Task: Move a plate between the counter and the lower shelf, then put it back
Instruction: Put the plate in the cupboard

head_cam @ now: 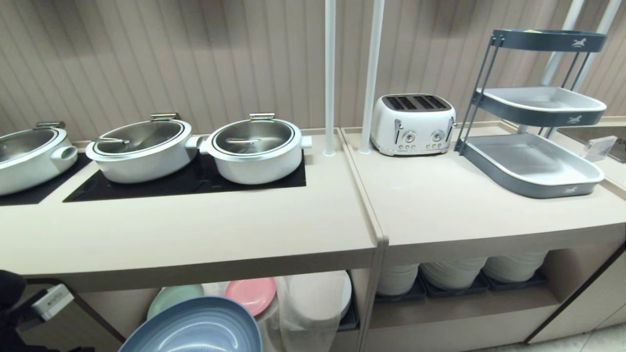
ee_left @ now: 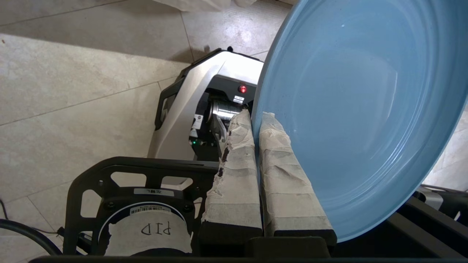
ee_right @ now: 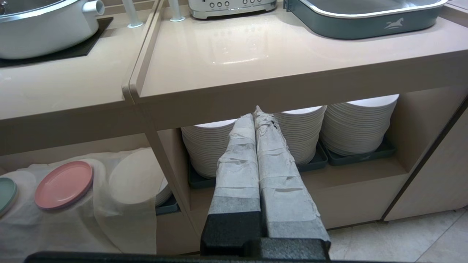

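Note:
My left gripper (ee_left: 256, 116) is shut on the rim of the light-blue plate (ee_left: 358, 109), one taped finger on each face. In the left wrist view the plate stands tilted over the floor and my base. The head view shows the plate (head_cam: 195, 325) low at the front, below the counter (head_cam: 195, 230) edge and before the lower shelf (head_cam: 112, 305); the left gripper itself is hidden there. My right gripper (ee_right: 256, 113) hangs shut and empty, facing the neighbouring recess.
On the shelf's white cloth (ee_right: 73, 226) lie a pink plate (head_cam: 252, 293) and a mint-green plate (head_cam: 173, 298). White pots (head_cam: 257, 149) sit on the cooktop; a toaster (head_cam: 413, 124) and a tiered grey tray rack (head_cam: 533, 166) stand on the right. Tall white plate stacks (ee_right: 358, 124) fill the right recess.

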